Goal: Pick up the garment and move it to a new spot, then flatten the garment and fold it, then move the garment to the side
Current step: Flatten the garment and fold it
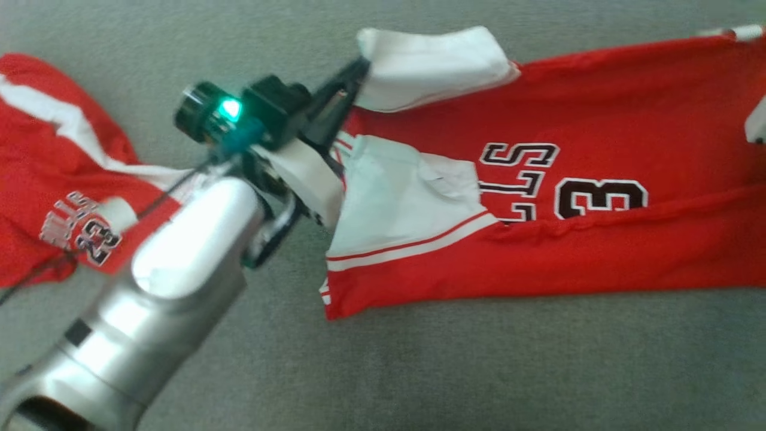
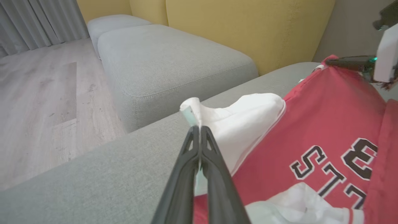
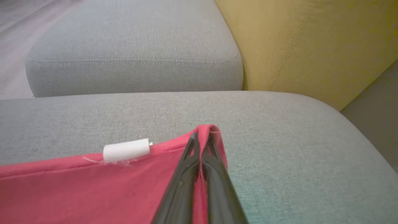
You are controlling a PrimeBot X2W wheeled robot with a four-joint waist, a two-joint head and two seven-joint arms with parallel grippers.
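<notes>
The garment (image 1: 598, 120), a red jersey with white shoulder panels and black lettering, lies stretched across the grey cushion. My left gripper (image 1: 362, 64) is shut on its white upper shoulder panel. In the left wrist view that gripper (image 2: 199, 129) pinches the lifted white edge, with the garment (image 2: 335, 118) spreading out to the right. My right gripper (image 3: 202, 138) is shut on a raised red hem corner of the garment (image 3: 93, 193). The left wrist view also shows the right gripper (image 2: 329, 62) holding that far corner up. A white tag (image 3: 126, 150) sits on the hem nearby.
A second red garment (image 1: 54, 179) lies crumpled at the left. The grey cushion (image 1: 479, 371) extends in front of the jersey. Beyond it stand another grey seat (image 2: 174, 62), a yellow backrest (image 2: 248, 25) and a wooden floor (image 2: 37, 93).
</notes>
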